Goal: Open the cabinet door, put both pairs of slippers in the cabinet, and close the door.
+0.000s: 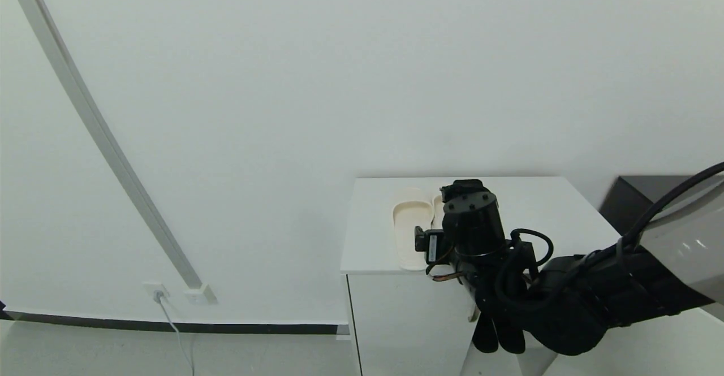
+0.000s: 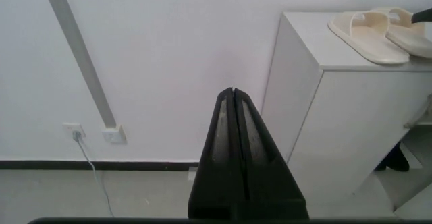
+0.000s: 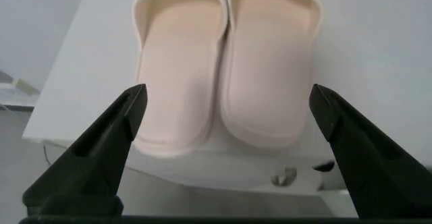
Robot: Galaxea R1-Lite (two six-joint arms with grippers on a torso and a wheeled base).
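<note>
White cabinet (image 1: pixel 565 217) against a white wall, seen from above. One pair of cream slippers (image 1: pixel 413 226) lies side by side on the cabinet top, at its left side, w/ ends reaching the near edge. R tool (image 3: pixel 227 96) hovers just above the pair, spread wide, one finger either side of the two slippers, gripping nothing. L tool (image 2: pixel 233 92) is left of the cabinet, fingers pressed together, nothing between them, pointing toward the wall. Wall socket (image 1: pixel 155 291) w/ a cable sits low on the wall, far left. Can't tell if the cabinet door is open.
</note>
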